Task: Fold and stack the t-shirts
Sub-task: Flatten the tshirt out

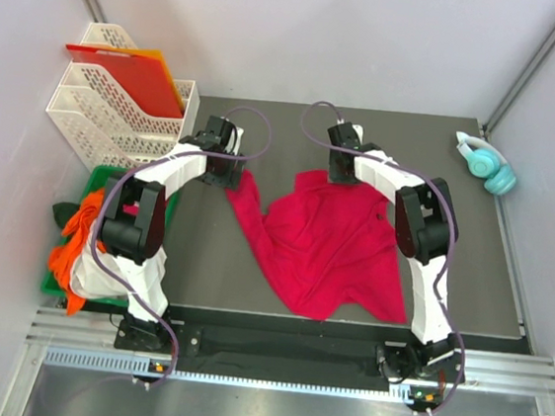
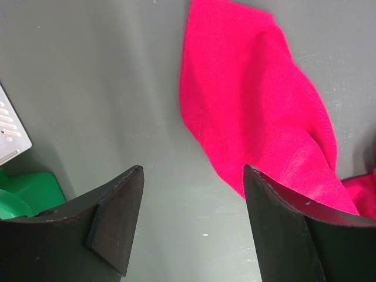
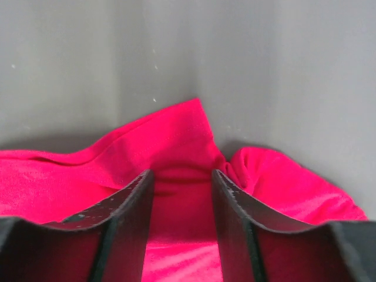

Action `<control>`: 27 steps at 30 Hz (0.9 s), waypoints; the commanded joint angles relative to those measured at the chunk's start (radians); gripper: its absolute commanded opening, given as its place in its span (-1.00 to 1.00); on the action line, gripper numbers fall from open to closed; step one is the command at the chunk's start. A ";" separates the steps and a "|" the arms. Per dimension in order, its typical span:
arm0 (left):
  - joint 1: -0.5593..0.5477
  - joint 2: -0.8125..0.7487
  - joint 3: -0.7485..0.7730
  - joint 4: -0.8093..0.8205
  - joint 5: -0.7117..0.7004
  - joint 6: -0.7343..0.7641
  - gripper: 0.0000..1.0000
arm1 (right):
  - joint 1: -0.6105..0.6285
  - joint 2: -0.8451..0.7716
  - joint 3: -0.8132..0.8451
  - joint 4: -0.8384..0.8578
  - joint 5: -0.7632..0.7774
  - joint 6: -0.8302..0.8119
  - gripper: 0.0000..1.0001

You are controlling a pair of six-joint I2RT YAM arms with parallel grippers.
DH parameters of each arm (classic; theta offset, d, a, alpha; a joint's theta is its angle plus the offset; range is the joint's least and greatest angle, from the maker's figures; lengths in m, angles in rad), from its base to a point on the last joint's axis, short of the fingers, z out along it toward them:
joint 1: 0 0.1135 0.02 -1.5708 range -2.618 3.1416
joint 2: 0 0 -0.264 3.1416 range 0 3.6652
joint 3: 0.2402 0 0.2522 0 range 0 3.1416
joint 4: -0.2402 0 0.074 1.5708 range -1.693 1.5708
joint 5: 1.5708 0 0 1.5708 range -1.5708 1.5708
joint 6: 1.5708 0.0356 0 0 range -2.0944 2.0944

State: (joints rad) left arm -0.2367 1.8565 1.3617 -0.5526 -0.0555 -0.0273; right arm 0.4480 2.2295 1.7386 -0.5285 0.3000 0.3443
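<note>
A: top view: crimson t-shirt (image 1: 328,243) is lying crumpled mid-mat (image 1: 202,260), not folded yet; orange t-shirt (image 1: 74,234) is waiting in the green bin (image 1: 49,285) at left; left gripper (image 1: 225,163) is hovering just beside the sleeve (image 1: 244,197); right gripper (image 1: 341,167) is sitting at the shirt's far edge
B: so we're spreading it flat before the first fold?
A: that's my read; left wrist view: jaws are standing wide with nothing between them; bare mat below; sleeve is lying just ahead to the right, untouched
B: right wrist view?
A: fingers (image 3: 132,205) are straddling a ridge of the stitched edge; cloth is filling the gap; can't tell if they're actually biting
B: next move?
A: left needs shifting right and dropping onto the sleeve edge; right needs a firm pinch; then both pulling apart to flatten it
</note>
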 commanded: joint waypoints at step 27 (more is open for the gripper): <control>0.004 -0.022 0.047 -0.007 0.017 -0.006 0.47 | -0.045 0.170 0.220 -0.060 0.053 -0.028 0.10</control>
State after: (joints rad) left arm -0.2371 1.8565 1.3647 -0.5533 -0.0422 -0.0280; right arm 0.4160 2.3707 1.9743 -0.5671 0.3286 0.3248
